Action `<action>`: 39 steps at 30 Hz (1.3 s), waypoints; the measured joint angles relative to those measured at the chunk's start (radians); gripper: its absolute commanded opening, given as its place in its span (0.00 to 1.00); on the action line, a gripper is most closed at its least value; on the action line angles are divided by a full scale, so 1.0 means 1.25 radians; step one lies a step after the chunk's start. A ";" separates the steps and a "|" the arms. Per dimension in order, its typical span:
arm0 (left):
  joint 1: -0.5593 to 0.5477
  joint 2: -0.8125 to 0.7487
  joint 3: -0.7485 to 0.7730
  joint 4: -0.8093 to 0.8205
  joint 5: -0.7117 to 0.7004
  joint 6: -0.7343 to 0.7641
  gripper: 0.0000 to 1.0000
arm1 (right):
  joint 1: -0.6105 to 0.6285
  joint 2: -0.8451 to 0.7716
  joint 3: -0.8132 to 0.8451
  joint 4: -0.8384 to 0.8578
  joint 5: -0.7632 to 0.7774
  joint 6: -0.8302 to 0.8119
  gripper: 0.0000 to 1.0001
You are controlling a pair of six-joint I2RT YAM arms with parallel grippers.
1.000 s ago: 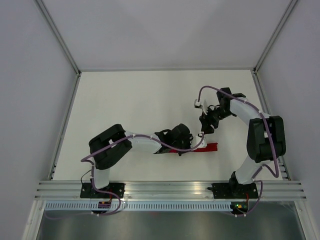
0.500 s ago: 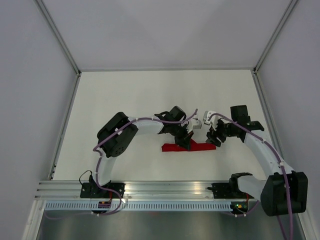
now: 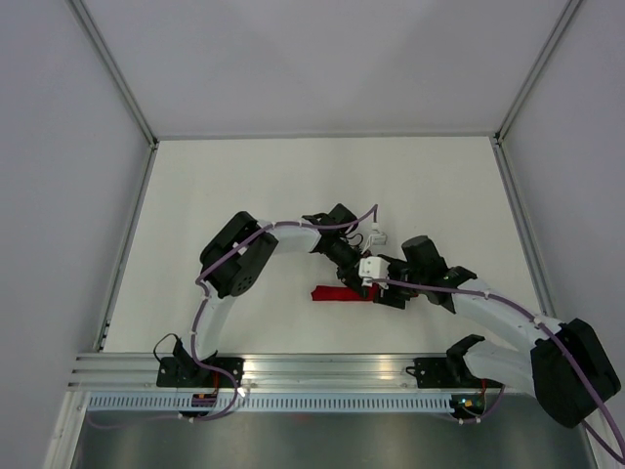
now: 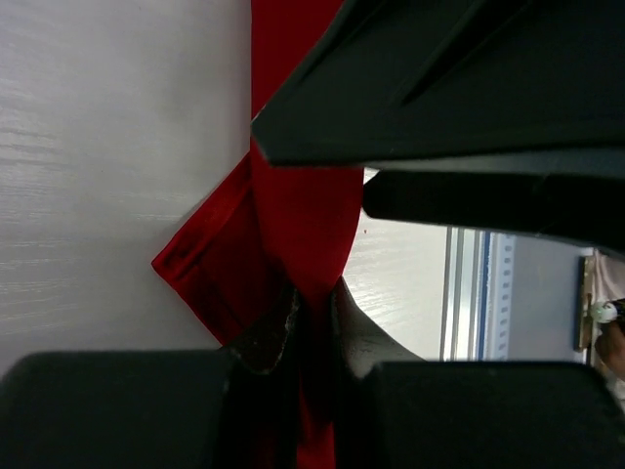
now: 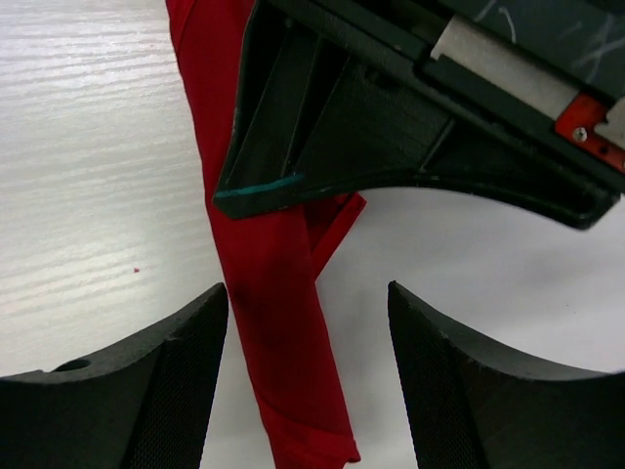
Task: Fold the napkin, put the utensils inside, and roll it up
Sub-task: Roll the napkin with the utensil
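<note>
The red napkin (image 3: 335, 293) lies as a narrow roll on the white table, a loose flap sticking out on one side in the left wrist view (image 4: 220, 264). My left gripper (image 3: 355, 277) is shut on the cloth; in its wrist view (image 4: 312, 305) red fabric is pinched between the fingertips (image 4: 266, 330). My right gripper (image 3: 387, 292) is open at the roll's right end. In the right wrist view the roll (image 5: 283, 371) runs between its spread fingers (image 5: 176, 362), nearer the left one, with the gripper midpoint (image 5: 308, 327) just above it. The knife is hidden.
The two grippers crowd each other: the left gripper's body (image 5: 391, 117) fills the top of the right wrist view. The metal rail (image 3: 332, 369) runs along the table's near edge, close below the napkin. Side walls enclose the table.
My right arm has shifted a little but is still at the napkin's right end. My left arm has turned its gripper but barely moved its fingertips. The napkin's visible part is shorter and lies further left.
</note>
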 measured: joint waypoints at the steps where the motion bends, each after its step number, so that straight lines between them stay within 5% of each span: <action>1: 0.001 0.004 0.003 -0.005 0.006 -0.003 0.02 | 0.011 0.011 -0.001 0.015 0.011 0.003 0.72; 19: 0.009 0.031 0.033 -0.050 0.039 -0.026 0.04 | 0.107 0.091 -0.017 0.099 0.075 0.035 0.62; 24: 0.010 0.031 0.034 -0.051 0.039 -0.027 0.14 | 0.112 0.098 -0.028 0.123 0.081 0.035 0.44; 29: 0.014 0.031 0.033 -0.052 0.038 -0.033 0.40 | 0.116 0.100 -0.034 0.130 0.080 0.036 0.32; 39: 0.030 -0.064 -0.047 0.021 -0.049 -0.063 0.45 | 0.115 0.124 -0.007 0.101 0.072 0.027 0.27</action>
